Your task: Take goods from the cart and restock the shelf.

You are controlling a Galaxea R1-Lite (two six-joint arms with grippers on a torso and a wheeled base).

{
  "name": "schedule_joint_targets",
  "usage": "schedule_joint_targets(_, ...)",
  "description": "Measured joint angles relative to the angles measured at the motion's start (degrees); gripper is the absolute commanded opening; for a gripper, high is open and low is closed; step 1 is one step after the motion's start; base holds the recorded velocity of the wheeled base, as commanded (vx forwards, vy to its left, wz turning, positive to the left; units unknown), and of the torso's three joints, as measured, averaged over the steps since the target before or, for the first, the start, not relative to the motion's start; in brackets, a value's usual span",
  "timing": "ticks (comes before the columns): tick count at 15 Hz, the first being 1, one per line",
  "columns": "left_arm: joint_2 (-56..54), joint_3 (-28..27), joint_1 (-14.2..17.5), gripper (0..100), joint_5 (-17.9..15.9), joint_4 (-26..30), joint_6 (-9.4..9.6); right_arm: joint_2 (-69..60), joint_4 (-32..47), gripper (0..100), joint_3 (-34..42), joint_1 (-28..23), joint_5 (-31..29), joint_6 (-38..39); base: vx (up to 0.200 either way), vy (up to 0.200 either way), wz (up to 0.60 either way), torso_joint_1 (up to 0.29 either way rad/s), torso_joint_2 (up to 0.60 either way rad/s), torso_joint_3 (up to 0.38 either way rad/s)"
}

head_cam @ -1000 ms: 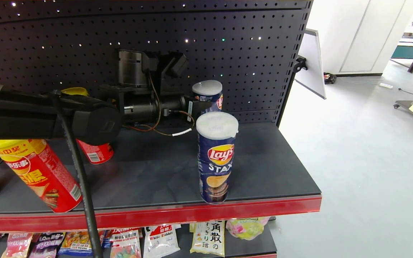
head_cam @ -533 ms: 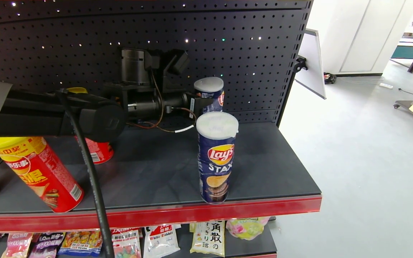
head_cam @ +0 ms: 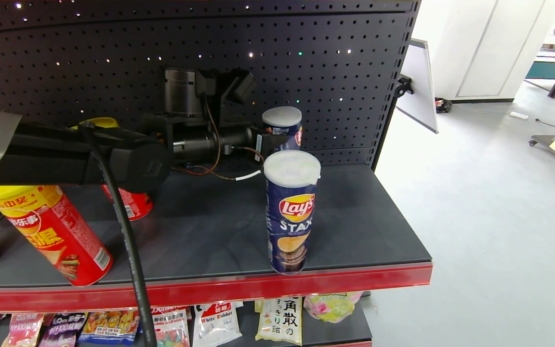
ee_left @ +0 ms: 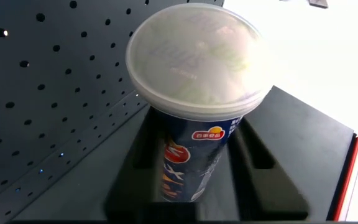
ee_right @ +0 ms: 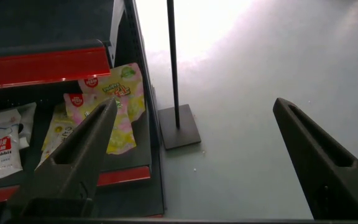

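Two blue chip cans share the right half of the shelf point(head_cam: 369, 226). The front can point(head_cam: 291, 212) stands upright right at the red lip point(head_cam: 354, 277). The rear can point(head_cam: 282, 123) point(ee_left: 194, 62) is upright close to the pegboard point(head_cam: 89, 48), behind the front one and apart from it. Bare shelf runs from both cans out to the right-hand edge, and more lies open between the front can and the red cans point(head_cam: 56, 231) at the left.

The left arm point(head_cam: 65, 159) stretches level across the shelf from the left, above the bare patch. The left gripper point(head_cam: 277, 140) point(ee_left: 197, 124) has its jaws opening around the rear can's body below the lid. The front can hides the rear can's base, so contact with the shelf cannot be told.

The right gripper point(ee_right: 196, 102) hangs low over the grey floor point(ee_right: 260, 50), jaws wide apart and holding nothing, just beside the lower shelf's snack bags point(ee_right: 126, 87).
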Motion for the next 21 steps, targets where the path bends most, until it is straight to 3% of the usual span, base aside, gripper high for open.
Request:
schedule_joint_targets(7, -3.15, 3.95, 0.33, 100, 0.24, 0.32, 0.06, 0.00, -0.02, 100, 0.00, 0.00, -0.01, 0.01, 0.000, 0.000, 0.00, 0.000, 0.00, 0.000)
schedule_joint_targets(11, -11.46, 14.03, 1.88, 100, 1.45, 0.49, 0.16, 0.00, 0.00, 100, 0.00, 0.00, 0.00, 0.00, 0.000, 0.000, 0.00, 0.000, 0.00, 0.000)
schedule_joint_targets(15, -23.82, 25.53, 3.12, 100, 5.84, 2.49, 0.17, 0.00, -0.02, 100, 0.00, 0.00, -0.01, 0.00, 0.000, 0.000, 0.00, 0.000, 0.00, 0.000)
schedule_joint_targets(19, -41.73, 33.77, 4.63, 100, 7.06, 14.62, 0.68, 0.00, 0.00, 100, 0.00, 0.00, 0.00, 0.01, 0.000, 0.000, 0.00, 0.000, 0.00, 0.000)
schedule_joint_targets(21, -52.92, 36.97, 6.60, 100, 7.07, 24.30, 2.84, 0.00, 0.00, 100, 0.00, 0.00, -0.01, 0.01, 0.000, 0.000, 0.00, 0.000, 0.00, 0.000)
